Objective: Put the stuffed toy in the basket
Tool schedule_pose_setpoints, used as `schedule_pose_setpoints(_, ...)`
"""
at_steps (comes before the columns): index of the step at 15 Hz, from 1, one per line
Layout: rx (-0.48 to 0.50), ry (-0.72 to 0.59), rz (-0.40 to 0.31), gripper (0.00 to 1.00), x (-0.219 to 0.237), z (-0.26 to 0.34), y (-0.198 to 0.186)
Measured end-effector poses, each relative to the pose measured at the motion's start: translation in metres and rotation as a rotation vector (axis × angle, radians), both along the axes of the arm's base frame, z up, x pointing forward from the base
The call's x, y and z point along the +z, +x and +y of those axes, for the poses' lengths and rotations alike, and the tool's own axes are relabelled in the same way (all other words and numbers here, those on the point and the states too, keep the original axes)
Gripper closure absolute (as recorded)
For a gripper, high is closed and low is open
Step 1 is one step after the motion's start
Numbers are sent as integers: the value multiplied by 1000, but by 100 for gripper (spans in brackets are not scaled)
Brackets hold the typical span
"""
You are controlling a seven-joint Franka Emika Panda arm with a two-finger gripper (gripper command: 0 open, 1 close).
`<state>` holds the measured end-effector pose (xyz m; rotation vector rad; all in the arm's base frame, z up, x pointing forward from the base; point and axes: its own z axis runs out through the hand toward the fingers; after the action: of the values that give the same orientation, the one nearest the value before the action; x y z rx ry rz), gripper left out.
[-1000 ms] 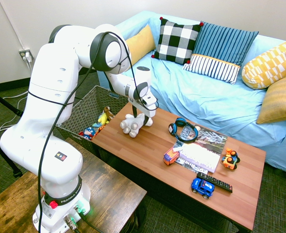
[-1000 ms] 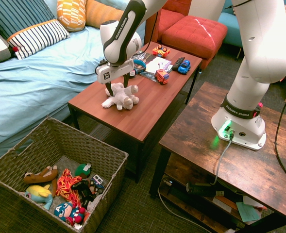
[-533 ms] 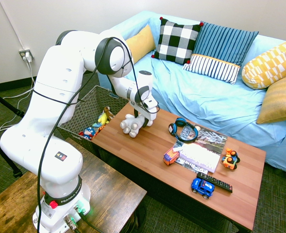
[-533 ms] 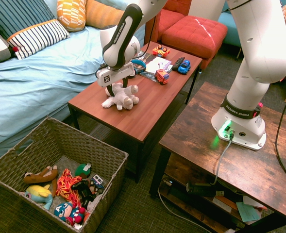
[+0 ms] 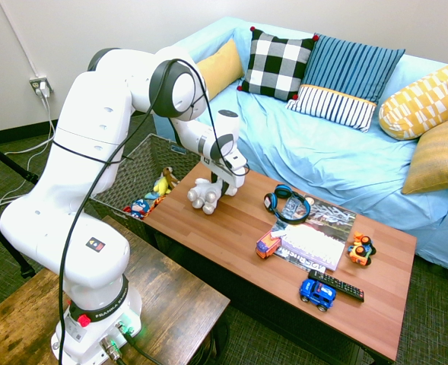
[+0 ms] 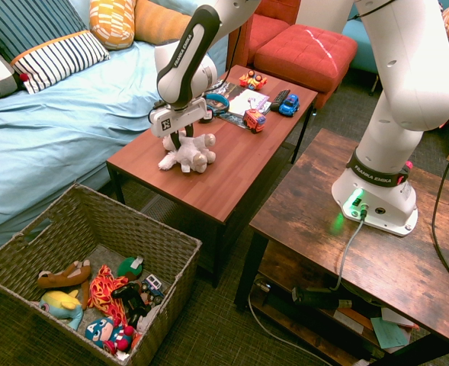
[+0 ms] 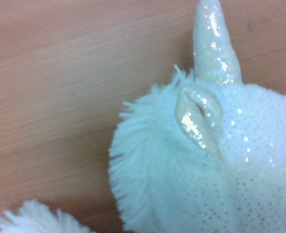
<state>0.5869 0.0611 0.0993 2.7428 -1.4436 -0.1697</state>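
The stuffed toy (image 5: pixel 205 197), a white plush unicorn with round feet, lies at the basket end of the wooden coffee table (image 5: pixel 231 228). My gripper (image 5: pixel 222 185) is down on it from above, and its fingers are pressed in on the body (image 6: pixel 187 155). The wrist view is filled by the toy's sparkly horn, ear and head (image 7: pixel 206 160) over the tabletop. The basket (image 6: pixel 174 293), a large woven grey-brown one, stands on the floor just past the table's end and holds several small toys (image 6: pixel 102 297).
Blue headphones (image 5: pixel 287 204), a magazine (image 5: pixel 315 232), an orange truck (image 5: pixel 268 245), a blue car (image 5: pixel 317 293), a remote (image 5: pixel 339 285) and an orange car (image 5: pixel 360 249) lie further along the table. A blue sofa (image 5: pixel 322 152) with pillows runs behind it.
My gripper came down onto the toy and its fingers closed in on the body. The toy shifted slightly on the table.
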Motion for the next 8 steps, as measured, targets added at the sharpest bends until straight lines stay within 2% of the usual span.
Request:
schedule_pose_setpoints(4,81,29,-44,100,55,28,11)
schedule_pose_setpoints(8,251,18,-98,100,109,125,-3)
